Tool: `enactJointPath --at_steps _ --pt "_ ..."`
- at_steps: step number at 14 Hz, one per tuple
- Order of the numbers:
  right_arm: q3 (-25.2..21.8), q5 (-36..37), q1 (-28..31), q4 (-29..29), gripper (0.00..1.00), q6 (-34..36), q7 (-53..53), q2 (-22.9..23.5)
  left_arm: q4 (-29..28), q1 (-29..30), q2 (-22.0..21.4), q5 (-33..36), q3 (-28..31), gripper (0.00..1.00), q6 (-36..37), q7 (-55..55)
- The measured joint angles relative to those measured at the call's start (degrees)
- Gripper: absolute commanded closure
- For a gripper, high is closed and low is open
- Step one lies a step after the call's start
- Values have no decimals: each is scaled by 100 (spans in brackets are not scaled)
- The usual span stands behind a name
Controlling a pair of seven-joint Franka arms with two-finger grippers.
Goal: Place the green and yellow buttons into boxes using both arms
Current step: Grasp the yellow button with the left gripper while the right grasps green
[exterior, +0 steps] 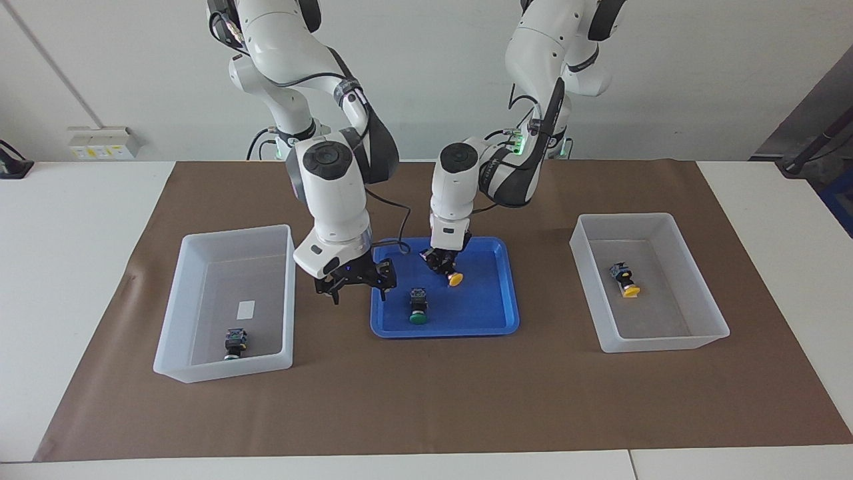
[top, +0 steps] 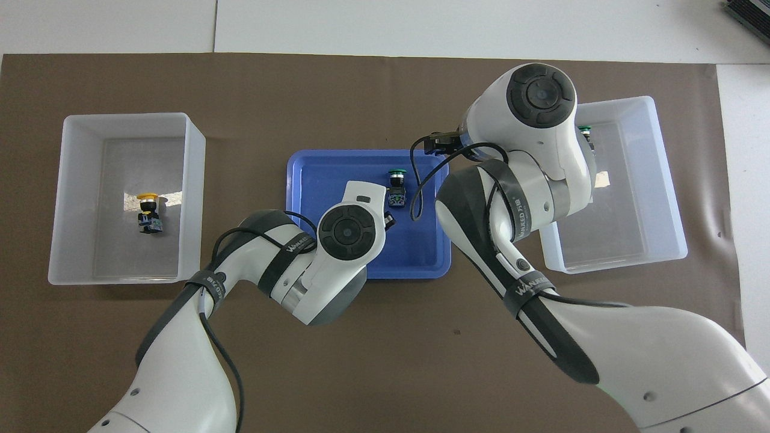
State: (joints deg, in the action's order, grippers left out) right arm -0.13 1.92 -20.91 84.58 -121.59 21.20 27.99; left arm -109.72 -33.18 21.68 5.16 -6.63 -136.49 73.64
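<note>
A yellow button (exterior: 454, 277) lies in the blue tray (exterior: 493, 313), and my left gripper (exterior: 442, 262) is down on it, shut on its black body. In the overhead view the left wrist (top: 351, 231) hides both. A green button (exterior: 418, 309) (top: 396, 187) lies free in the tray, farther from the robots. My right gripper (exterior: 358, 285) (top: 430, 144) hangs open and empty over the tray's edge toward the right arm's end. The box (exterior: 223, 370) (top: 668, 180) at that end holds a green button (exterior: 235, 343). The other box (exterior: 660, 340) (top: 57, 198) holds a yellow button (exterior: 625, 281) (top: 147, 211).
A brown mat (exterior: 426, 400) covers the table under the tray and both boxes. Both arms lean in over the tray, close together. White table (exterior: 73, 220) lies bare past the mat's ends.
</note>
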Motion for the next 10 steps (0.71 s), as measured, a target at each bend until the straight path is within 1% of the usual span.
enactJointPath --at_steps 2,4,7,10 --pt "0 0 -61 -335 0 9 178 314 33 24 -19 29 55 100 14 -97" --pt "0 0 -146 -624 0 10 329 618 105 219 -191 30 80 100 173 -352" --pt "1 0 -208 -887 0 10 506 908 143 724 -771 -102 92 100 748 -1080" --pt "8 -1 -401 -944 0 11 761 1024 144 1278 -1353 -612 102 100 1495 -2221"
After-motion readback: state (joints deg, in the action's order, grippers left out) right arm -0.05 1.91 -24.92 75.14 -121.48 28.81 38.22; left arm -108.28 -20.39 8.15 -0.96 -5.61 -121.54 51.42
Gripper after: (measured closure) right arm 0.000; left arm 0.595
